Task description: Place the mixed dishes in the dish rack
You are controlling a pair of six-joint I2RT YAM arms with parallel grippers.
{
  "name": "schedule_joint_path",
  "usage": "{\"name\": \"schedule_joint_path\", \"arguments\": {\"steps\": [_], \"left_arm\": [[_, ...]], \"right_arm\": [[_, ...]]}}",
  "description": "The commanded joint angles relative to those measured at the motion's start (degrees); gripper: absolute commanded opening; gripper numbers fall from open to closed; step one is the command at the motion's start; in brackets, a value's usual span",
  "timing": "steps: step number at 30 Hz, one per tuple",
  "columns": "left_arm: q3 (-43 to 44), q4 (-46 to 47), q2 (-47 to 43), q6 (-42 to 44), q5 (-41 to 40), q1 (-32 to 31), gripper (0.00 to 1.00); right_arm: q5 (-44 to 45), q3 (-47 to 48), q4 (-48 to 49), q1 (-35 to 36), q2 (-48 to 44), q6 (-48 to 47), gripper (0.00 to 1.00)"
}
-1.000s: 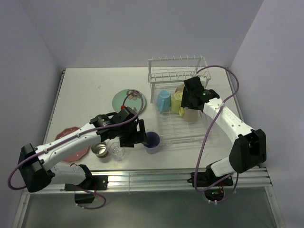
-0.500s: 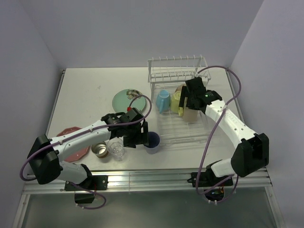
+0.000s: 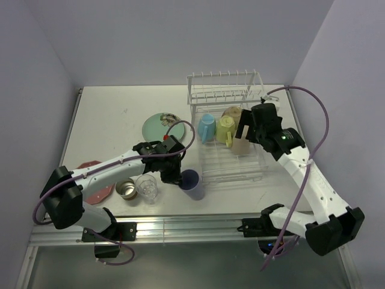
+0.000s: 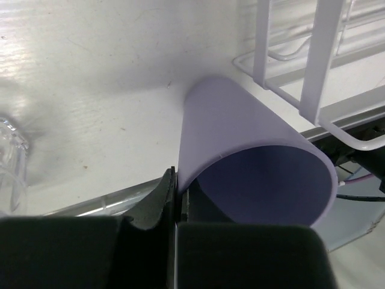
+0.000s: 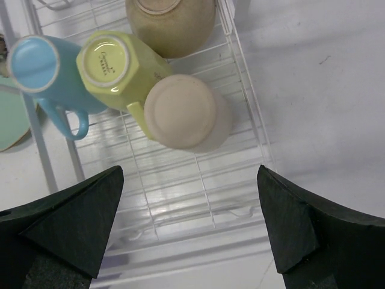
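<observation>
Close to the near edge of the table [image 3: 108, 114], about midway along it, the left gripper [image 3: 178, 174] is clenched on the lavender cup [image 3: 192, 183]. In the left wrist view, the cup [image 4: 252, 150] has its wall nipped between the gripper [image 4: 175, 192] fingers, one inside the mouth and one outside. The cup is tilted, mouth turned toward the wrist, just beside the near left corner of the dish rack [image 3: 231, 162]. I cannot tell whether its base touches the table.

Left of it, also by the near edge, stand the clear glass [image 3: 146, 188] and the small steel cup [image 3: 126, 189], side by side with their mouths up. The pink dotted scalloped plate [image 3: 90, 191] lies flat toward the left edge, partly under the left arm.

Farther back, the rack sits toward the right edge. In its lower basket, the tan cup [image 5: 180, 111], the yellow cup [image 5: 114, 60] and the blue cup [image 5: 36, 63] stand bottom up, crowded together. A brownish rounded dish [image 5: 171, 21] lies behind them, nearer the raised prongs.

The right gripper [image 5: 188, 171] hangs above the tan cup, released, its fingers [image 5: 72, 223] spread wide and grasping nothing.

The mint-green plate [image 3: 157, 126] lies flat on the table just left of the rack.
</observation>
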Motion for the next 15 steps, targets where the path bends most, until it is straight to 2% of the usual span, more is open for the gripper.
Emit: {"name": "schedule_joint_path", "arguments": {"steps": [1,7,10,13,15], "left_arm": [[4.88,-3.45,-1.45,1.55,-0.37,0.44,0.0],[16.29,-12.7,-9.01,2.34,-0.03,0.79,0.0],[23.59,-15.61,-10.68,4.62,2.52,1.32,0.0],[25.56,-8.97,-13.49,5.42,8.74,1.49,0.0],[20.67,2.54,-17.0,3.76,12.43,2.02,0.0]], "right_arm": [[-1.81,4.28,-5.07,-0.08,-4.18,-0.38,1.0],[-12.44,11.23,-13.68,-0.08,-5.78,-1.18,1.0],[-24.12,12.99,-15.71,-0.16,-5.86,-1.0,1.0],[-36.07,12.91,-15.71,-0.95,-6.65,-0.21,1.0],[-45.36,12.64,-13.79,-2.09,-7.88,0.75,1.0]]}}
